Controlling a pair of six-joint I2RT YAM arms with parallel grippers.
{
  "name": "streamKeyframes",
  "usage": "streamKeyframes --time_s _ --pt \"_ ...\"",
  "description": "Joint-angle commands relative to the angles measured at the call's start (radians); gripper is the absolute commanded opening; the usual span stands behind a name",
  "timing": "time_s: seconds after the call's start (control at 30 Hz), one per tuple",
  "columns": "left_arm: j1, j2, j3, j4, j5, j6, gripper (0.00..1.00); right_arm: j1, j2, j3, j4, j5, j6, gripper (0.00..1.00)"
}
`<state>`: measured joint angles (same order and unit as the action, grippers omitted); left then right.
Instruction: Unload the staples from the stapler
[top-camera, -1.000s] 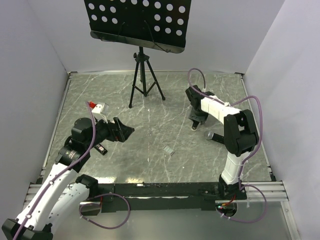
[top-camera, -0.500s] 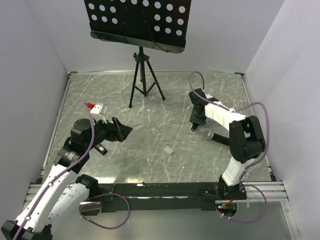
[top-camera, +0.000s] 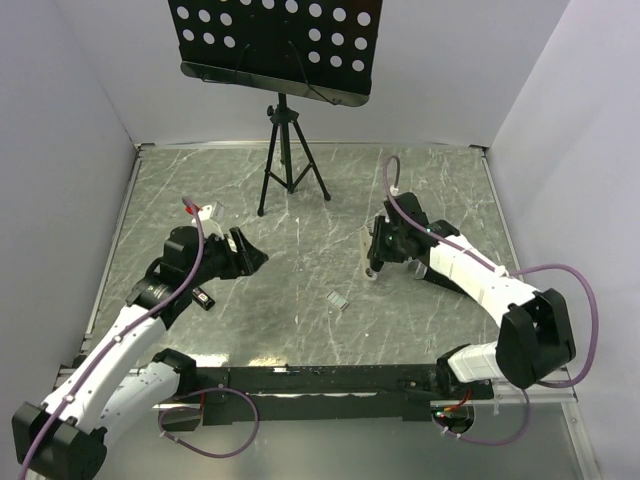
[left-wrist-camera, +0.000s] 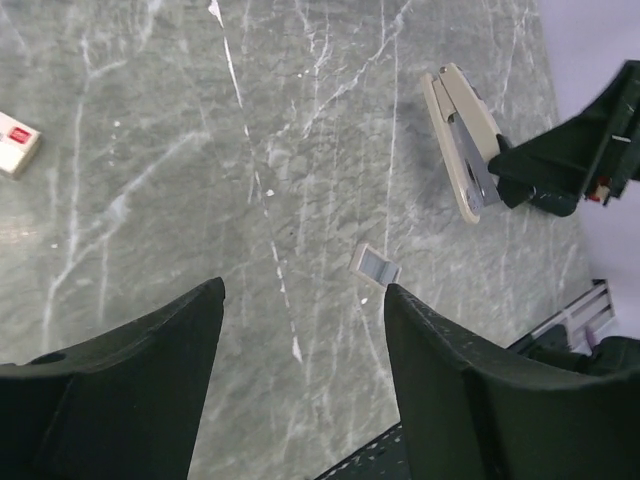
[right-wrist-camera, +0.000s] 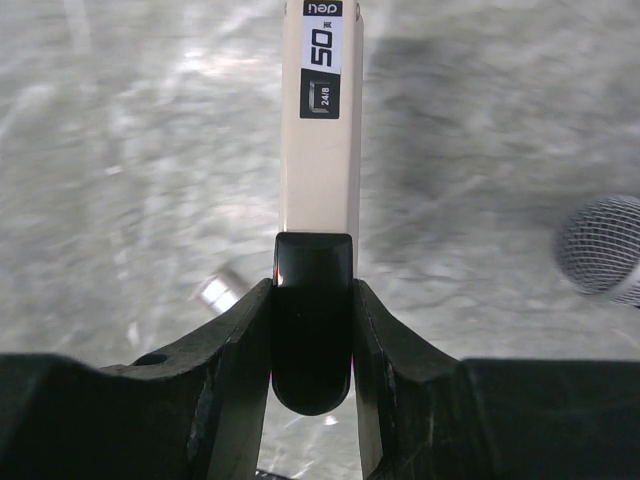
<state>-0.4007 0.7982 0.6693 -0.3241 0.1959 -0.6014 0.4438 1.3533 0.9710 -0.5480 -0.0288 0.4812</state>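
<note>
Overhead first: the right gripper (top-camera: 383, 252) is clamped on the stapler (top-camera: 374, 268), right of the table's (top-camera: 300, 215) middle. The staples (top-camera: 338, 300) lie loose on the marble at about 7 o'clock from it. The left gripper (top-camera: 250, 262) hangs well apart, at 10 o'clock from the staples, jaws spread wide with nothing in them. Over to the left wrist: the left gripper (left-wrist-camera: 302, 320) gapes over bare table, the staples (left-wrist-camera: 375, 266) just off its 3 o'clock fingertip. The cream-and-silver stapler (left-wrist-camera: 460, 140) sits up at 1 o'clock, the right gripper (left-wrist-camera: 505, 185) pinching its near end. Right wrist now: the right gripper (right-wrist-camera: 312, 300) is closed tight on the stapler's (right-wrist-camera: 320, 170) black rear end, cream body running to 12 o'clock. The staples (right-wrist-camera: 215, 293) are a blur at 9 o'clock and a microphone head (right-wrist-camera: 605, 260) sits at 3 o'clock.
</note>
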Motion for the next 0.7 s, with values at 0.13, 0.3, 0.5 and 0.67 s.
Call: streamKeyframes --time_s 0.13,0.3,0.5,0.67 --pt "-0.004 0.098 -0.006 0.271 0.12 -0.21 0.7 0.139 -0.108 0.129 0.083 -0.046 0.065 0.0" --pt "-0.021 0.168 -0.05 0.422 0.185 -0.336 0.67 0.231 -0.138 0.133 0.169 -0.039 0.157 0.0" --pt "-0.067 0.263 -0.046 0.531 0.207 -0.408 0.65 0.323 -0.126 0.19 0.161 0.021 0.232 0.0" --pt "-0.119 0.335 -0.025 0.57 0.214 -0.414 0.61 0.349 -0.121 0.198 0.189 0.027 0.266 0.0"
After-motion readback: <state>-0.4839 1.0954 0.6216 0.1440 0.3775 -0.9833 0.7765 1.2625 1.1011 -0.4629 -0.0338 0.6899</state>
